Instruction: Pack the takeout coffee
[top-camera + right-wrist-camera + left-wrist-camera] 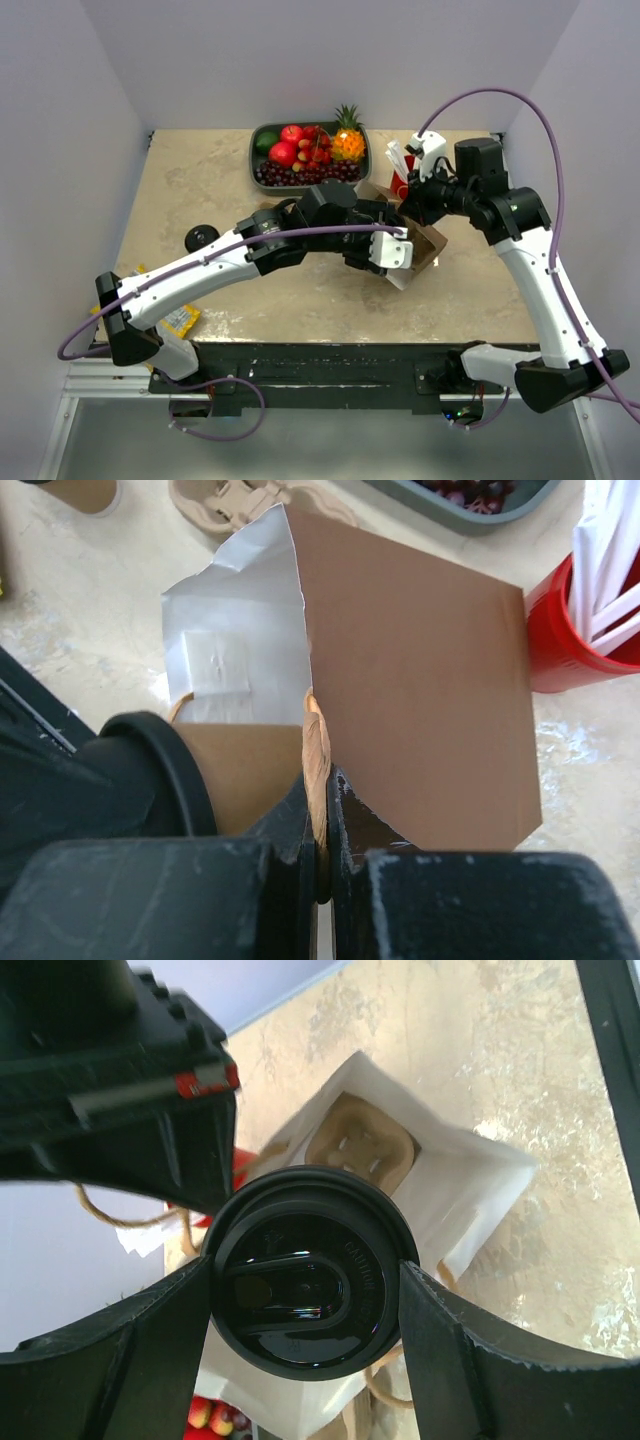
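Clamping left tool (305,1305) on small kraft-brown paper cup with round black plastic lid (300,1250), at open mouth of brown paper bag (420,700); pinching right tool (320,815) tight on bag's twisted handle (316,745); right of centre on beige marbled surface (200,190).

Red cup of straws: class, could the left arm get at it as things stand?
Probably not: the left gripper is shut on the takeout coffee, and the right gripper, pinching the paper bag, sits between it and the red cup.
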You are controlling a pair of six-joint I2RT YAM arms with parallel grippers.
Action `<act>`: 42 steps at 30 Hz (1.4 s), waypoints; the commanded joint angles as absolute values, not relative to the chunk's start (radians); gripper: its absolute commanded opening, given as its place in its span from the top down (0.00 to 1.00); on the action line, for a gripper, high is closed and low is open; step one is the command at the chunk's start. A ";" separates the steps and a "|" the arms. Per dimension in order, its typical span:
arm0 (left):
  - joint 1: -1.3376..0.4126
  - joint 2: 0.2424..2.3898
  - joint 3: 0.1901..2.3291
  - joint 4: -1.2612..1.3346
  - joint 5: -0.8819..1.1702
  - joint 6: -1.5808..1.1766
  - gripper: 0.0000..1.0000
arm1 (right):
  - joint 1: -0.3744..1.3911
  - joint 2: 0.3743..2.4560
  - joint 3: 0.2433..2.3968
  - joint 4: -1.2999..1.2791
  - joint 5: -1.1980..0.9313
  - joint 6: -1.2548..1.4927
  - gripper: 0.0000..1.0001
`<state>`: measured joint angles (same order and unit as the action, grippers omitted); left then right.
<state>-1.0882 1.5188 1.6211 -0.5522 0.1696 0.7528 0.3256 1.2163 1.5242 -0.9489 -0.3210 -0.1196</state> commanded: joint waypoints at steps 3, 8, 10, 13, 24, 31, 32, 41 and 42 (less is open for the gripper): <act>-1.112 1.490 1.641 -0.480 0.210 0.716 1.00 | 0.328 1.186 1.497 -0.891 -0.336 -0.092 1.00; -1.112 1.476 1.637 -0.483 0.235 0.647 1.00 | 0.327 1.184 1.491 -0.882 -0.315 -0.084 1.00; -1.112 1.465 1.637 -0.483 0.229 0.628 1.00 | 0.321 1.181 1.499 -0.884 -0.304 -0.084 1.00; -1.112 1.457 1.637 -0.466 0.224 0.606 1.00 | 0.314 1.184 1.532 -0.884 -0.308 -0.083 1.00; -1.114 1.445 1.625 -0.367 0.236 0.568 1.00 | 0.314 1.174 1.548 -0.913 -0.331 -0.087 1.00; -1.112 1.473 1.554 -0.360 0.166 0.598 1.00 | 0.314 1.157 1.559 -0.939 -0.360 -0.112 1.00; -1.112 1.477 1.554 -0.374 0.166 0.589 1.00 | 0.314 1.152 1.555 -0.940 -0.357 -0.115 1.00; -1.115 1.581 1.604 -0.427 0.104 0.571 1.00 | 0.316 1.124 1.529 -0.963 -0.396 -0.098 1.00; -1.117 1.592 1.609 -0.422 0.094 0.565 1.00 | 0.316 1.121 1.526 -0.968 -0.399 -0.098 1.00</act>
